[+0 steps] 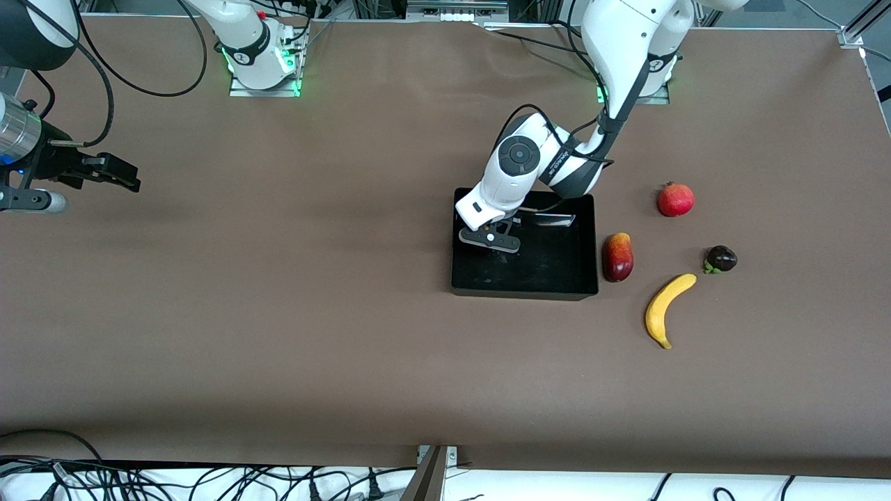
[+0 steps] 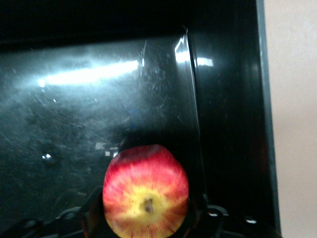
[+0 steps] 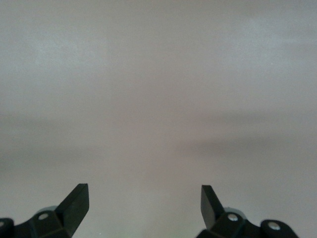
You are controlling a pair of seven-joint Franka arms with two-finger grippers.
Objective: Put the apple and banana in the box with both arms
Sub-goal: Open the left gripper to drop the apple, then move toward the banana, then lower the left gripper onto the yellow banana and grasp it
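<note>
Your left gripper (image 1: 491, 241) is down inside the box (image 1: 557, 278), at the end toward the right arm. Left wrist view shows the apple (image 2: 146, 191) sitting between the gripper fingers (image 2: 89, 213), over the glossy box floor and next to one wall. Looks to be letting go of the apple, but the finger contact is dark in that view, so treat that as probable. You can't see the apple from the front; the wrist covers it.

Banana (image 1: 666, 308) is on the bench, toward the left arm's end, nearer the front camera than the box and well apart from it. An elongated red fruit (image 1: 617, 257) lies just beside the box wall. A pomegranate (image 1: 675, 199) and a small dark fruit (image 1: 720, 259) sit farther toward that end.

Your right gripper (image 3: 144, 201) waits over bare bench at the right arm's end, fingers spread wide, holding nothing.
</note>
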